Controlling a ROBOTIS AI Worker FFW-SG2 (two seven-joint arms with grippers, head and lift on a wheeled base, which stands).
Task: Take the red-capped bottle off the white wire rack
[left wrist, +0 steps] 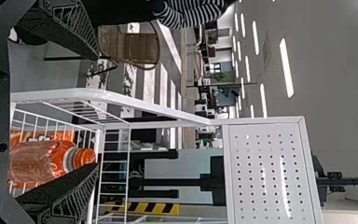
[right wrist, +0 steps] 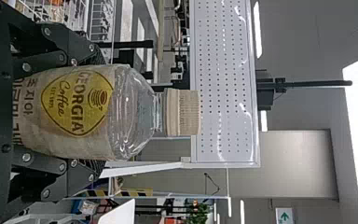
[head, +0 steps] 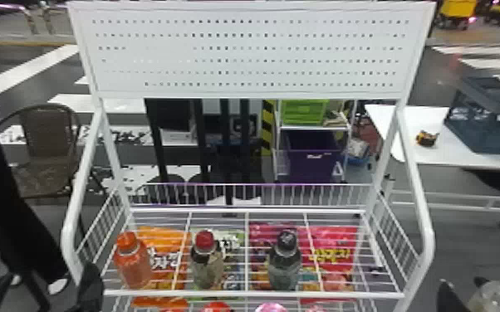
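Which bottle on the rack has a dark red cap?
The middle bottle, between the orange one and the black-capped one; only its cap is dark red.

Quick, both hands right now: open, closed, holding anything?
Left hand: open, gripping nothing.
Right hand: closed on a clear bottle with a beige cap.

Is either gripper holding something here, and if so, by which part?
The right gripper holds a beige-capped bottle by its labelled body, a finger on either side. The left gripper is open and holds nothing.
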